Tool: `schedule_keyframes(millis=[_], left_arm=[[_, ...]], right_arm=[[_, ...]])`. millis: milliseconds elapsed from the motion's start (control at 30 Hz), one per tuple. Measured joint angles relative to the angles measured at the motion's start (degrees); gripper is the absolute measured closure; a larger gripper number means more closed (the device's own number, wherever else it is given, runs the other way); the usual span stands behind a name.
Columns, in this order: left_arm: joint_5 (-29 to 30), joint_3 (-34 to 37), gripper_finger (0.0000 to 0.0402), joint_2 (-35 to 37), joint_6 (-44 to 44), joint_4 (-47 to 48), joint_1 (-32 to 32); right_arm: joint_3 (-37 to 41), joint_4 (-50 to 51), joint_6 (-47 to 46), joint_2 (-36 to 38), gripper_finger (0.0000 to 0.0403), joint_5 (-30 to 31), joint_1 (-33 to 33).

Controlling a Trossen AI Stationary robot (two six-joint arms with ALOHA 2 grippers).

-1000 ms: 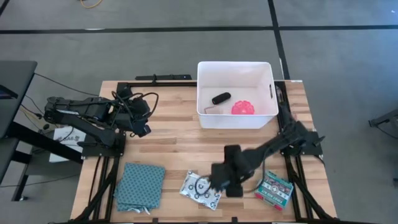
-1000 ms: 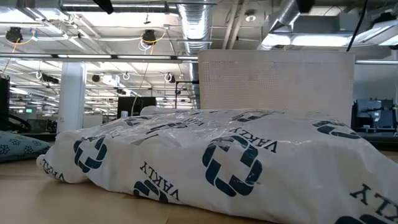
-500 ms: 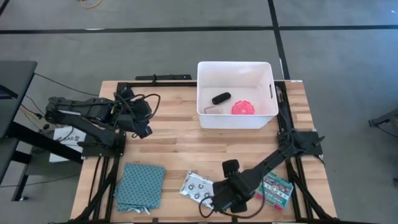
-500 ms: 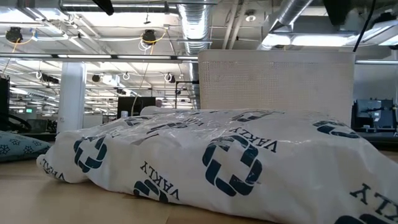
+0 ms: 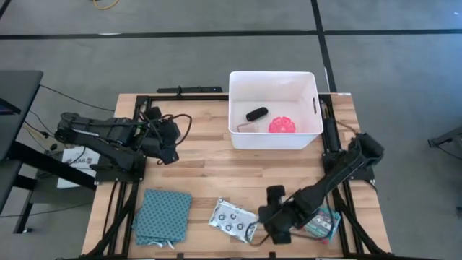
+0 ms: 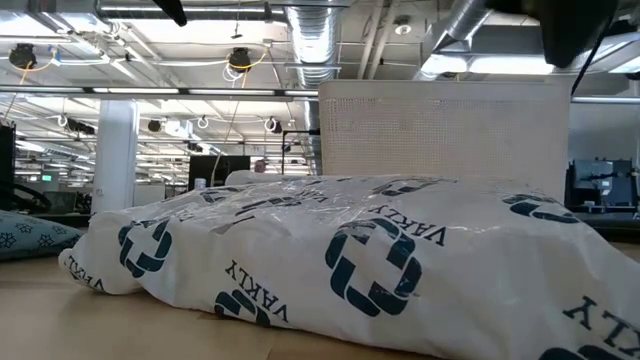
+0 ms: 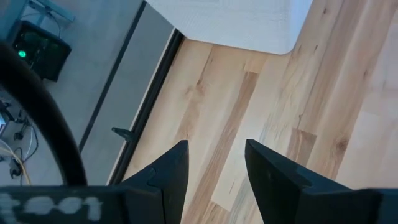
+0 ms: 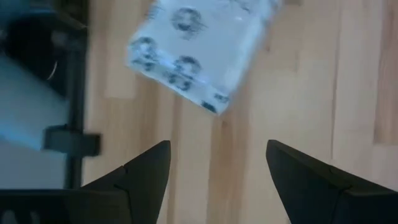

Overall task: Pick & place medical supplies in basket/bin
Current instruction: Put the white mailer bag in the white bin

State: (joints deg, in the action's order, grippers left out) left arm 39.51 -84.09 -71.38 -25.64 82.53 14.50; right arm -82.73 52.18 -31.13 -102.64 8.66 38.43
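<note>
The white bin [image 5: 311,95] stands at the table's far side and holds the black cylinder [image 5: 256,114], the beige roll [image 5: 247,126] and the pink spiky ball [image 5: 283,126]. The silvery dotted packet [image 5: 231,217] lies flat near the near edge; it fills the low view [image 6: 350,255] and shows ahead of the fingers in the right wrist view [image 8: 199,43]. My right gripper [image 5: 258,225] hovers open just right of it [image 8: 217,152]. The green-and-red box [image 5: 323,222] lies partly under the right arm. My left gripper [image 5: 170,144], open [image 7: 214,152], waits left of the bin. No white stick shows.
A teal patterned pouch [image 5: 162,215] lies at the near left corner, also seen in the low view [image 6: 30,235]. The bin's corner [image 7: 236,25] shows ahead of the left fingers. Bare wood lies between the bin and the packet.
My right gripper has moved from above the packet's right end toward the table's near edge, and now hangs off the packet. The right arm's elbow has swung toward the right edge. The left gripper has crept slightly toward the near edge. The packet has stayed put.
</note>
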Motion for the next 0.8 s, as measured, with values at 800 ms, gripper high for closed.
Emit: schedule_keyframes(millis=[800], left_arm=[[-0.1, 0.0, 0.0253, 0.0, -0.2, 0.0, 0.8]], right_arm=[[26.1, -40.8, -14.9, 1.6, 0.0143, 0.2, -2.7]])
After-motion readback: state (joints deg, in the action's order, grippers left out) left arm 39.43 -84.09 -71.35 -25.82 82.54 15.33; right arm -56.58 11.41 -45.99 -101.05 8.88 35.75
